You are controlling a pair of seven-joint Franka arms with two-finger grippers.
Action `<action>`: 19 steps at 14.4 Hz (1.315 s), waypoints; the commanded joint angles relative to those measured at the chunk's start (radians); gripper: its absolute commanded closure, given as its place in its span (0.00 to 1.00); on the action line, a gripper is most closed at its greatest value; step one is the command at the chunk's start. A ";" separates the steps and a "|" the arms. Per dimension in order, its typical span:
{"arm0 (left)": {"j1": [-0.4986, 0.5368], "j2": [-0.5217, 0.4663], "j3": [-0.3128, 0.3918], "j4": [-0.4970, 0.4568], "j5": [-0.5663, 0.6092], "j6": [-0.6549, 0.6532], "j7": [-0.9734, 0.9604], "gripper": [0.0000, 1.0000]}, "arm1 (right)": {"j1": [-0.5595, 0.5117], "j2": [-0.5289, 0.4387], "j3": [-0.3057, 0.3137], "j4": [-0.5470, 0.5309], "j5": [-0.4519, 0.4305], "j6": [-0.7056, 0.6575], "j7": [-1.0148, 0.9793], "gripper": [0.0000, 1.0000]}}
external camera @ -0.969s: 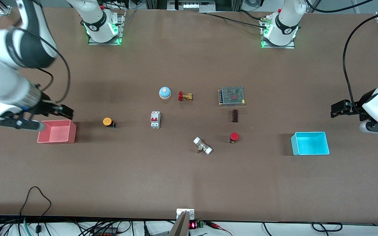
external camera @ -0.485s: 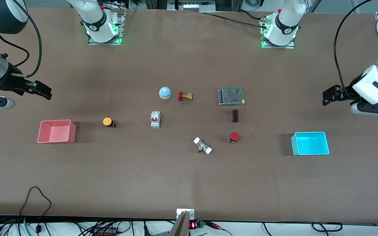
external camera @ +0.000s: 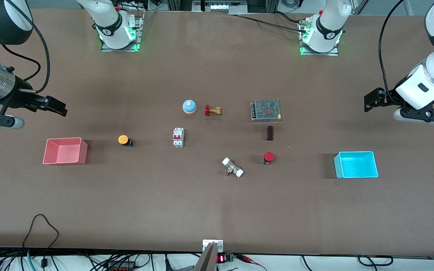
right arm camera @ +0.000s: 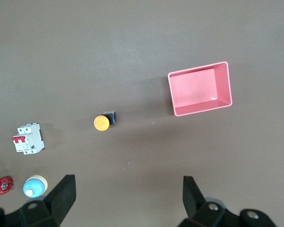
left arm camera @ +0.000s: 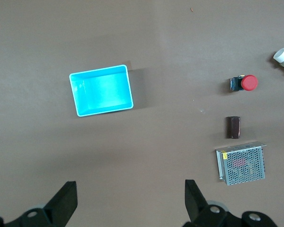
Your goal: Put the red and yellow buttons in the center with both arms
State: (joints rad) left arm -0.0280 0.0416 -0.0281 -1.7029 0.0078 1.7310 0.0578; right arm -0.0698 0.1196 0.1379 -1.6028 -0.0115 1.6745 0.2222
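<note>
A: Front view: yellow button sits beside the pink bin; red button lies toward the blue bin. Both grippers hover over bare tabletop.

B: Left wrist view: left gripper, fingers spread, empty.

A: Right wrist view: right gripper likewise open. Buttons look light, rigid; grip the black bodies, not the slick caps.

High front camera faces both robot bases, taking in the whole table; each wrist camera looks straight down from well above; all share the brown tabletop.
</note>
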 commanded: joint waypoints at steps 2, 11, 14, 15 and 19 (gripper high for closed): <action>0.003 -0.012 -0.007 0.014 0.011 0.008 0.002 0.00 | -0.016 -0.003 0.002 0.007 0.021 -0.015 -0.001 0.00; 0.002 -0.012 -0.007 0.017 0.009 0.004 0.004 0.00 | -0.021 0.002 0.002 0.011 0.021 -0.016 -0.009 0.00; 0.003 -0.012 -0.007 0.017 0.009 0.002 0.004 0.00 | -0.025 0.002 0.002 0.011 0.021 -0.016 -0.007 0.00; 0.003 -0.012 -0.007 0.017 0.009 0.002 0.004 0.00 | -0.025 0.002 0.002 0.009 0.021 -0.016 -0.007 0.00; 0.003 -0.014 -0.007 0.015 0.009 0.001 0.004 0.00 | -0.027 0.002 0.002 0.009 0.021 -0.016 -0.009 0.00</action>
State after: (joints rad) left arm -0.0280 0.0414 -0.0295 -1.6895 0.0081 1.7399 0.0581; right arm -0.0880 0.1213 0.1375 -1.6028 -0.0107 1.6737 0.2222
